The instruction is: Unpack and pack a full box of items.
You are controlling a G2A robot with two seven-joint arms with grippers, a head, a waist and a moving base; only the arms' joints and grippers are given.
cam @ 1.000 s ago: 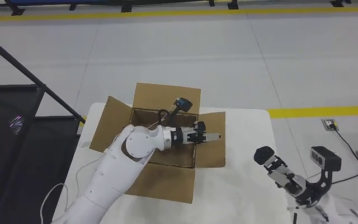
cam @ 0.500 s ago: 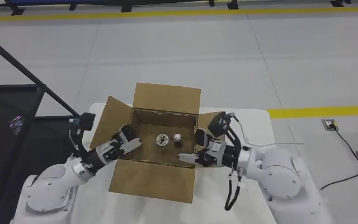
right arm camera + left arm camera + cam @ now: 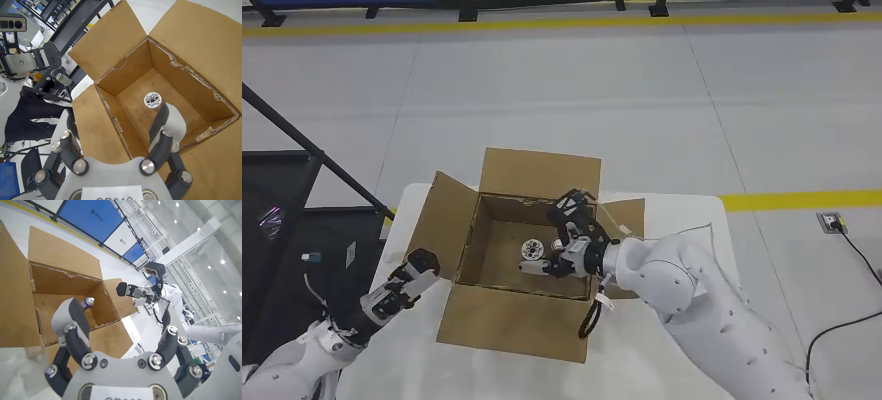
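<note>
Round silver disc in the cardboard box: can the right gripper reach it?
Probably yes. The right gripper hangs open over the open brown cardboard box, and nothing covers the round silver metal disc on its floor.

Box point(image 3: 540, 170) mouth open, flaps splayed, right pincer point(image 3: 537, 266) over it, disc point(image 3: 152, 100) and can point(image 3: 86, 303) inside

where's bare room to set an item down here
Free: the box floor between the metal disc and the wall nearest the left gripper; the table beyond the box's right flap. Crowded: mid-box, around disc, spray can and right gripper.
</note>
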